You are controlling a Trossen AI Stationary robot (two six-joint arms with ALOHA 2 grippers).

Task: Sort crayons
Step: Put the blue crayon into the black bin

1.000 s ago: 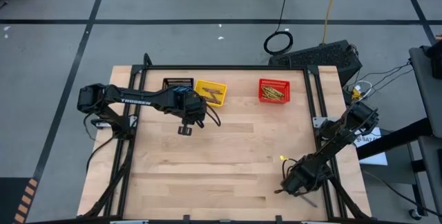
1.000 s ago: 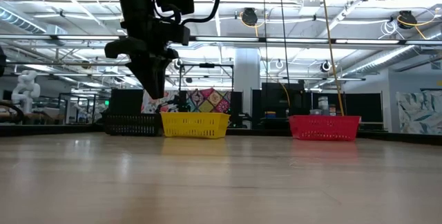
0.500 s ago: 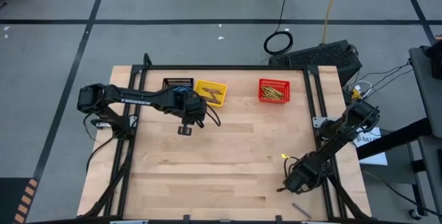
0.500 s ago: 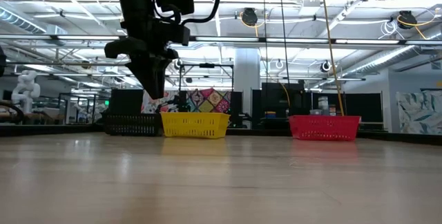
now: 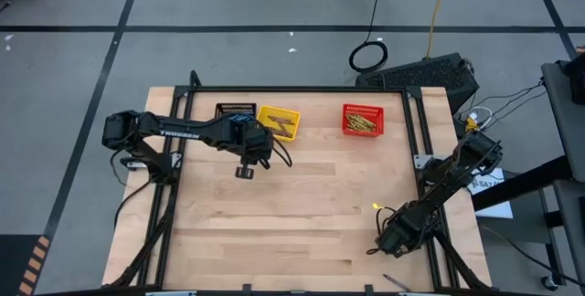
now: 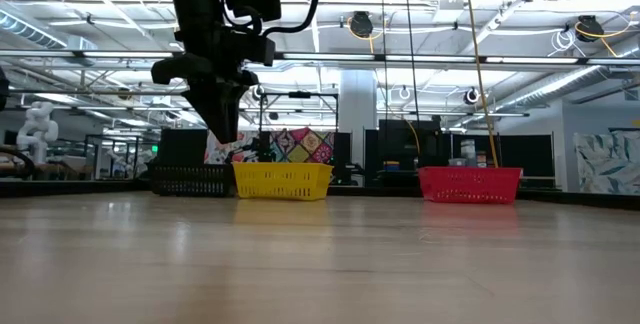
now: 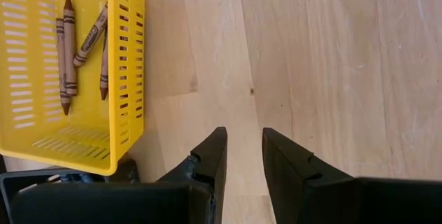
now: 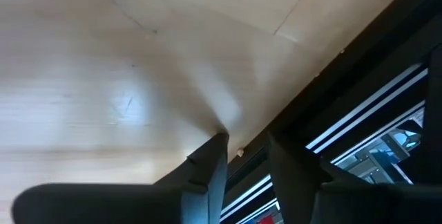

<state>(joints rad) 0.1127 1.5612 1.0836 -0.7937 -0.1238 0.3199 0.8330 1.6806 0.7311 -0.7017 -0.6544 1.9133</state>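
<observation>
Brown crayons (image 7: 68, 51) — lying in basket

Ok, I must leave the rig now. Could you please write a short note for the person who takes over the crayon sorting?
Left end effector: open, empty, hovering above the table beside the yellow basket.
Right end effector: open, empty, low at the table's near right corner.
Crayons: brown crayons lie in the yellow basket, olive-yellow crayons in the red basket. The black basket holds something blue, unclear.
Done: nearly all sorted.
Left: one thin dark stick lies at the table's near edge by the right arm, possibly a crayon. Check it and sort it.
</observation>
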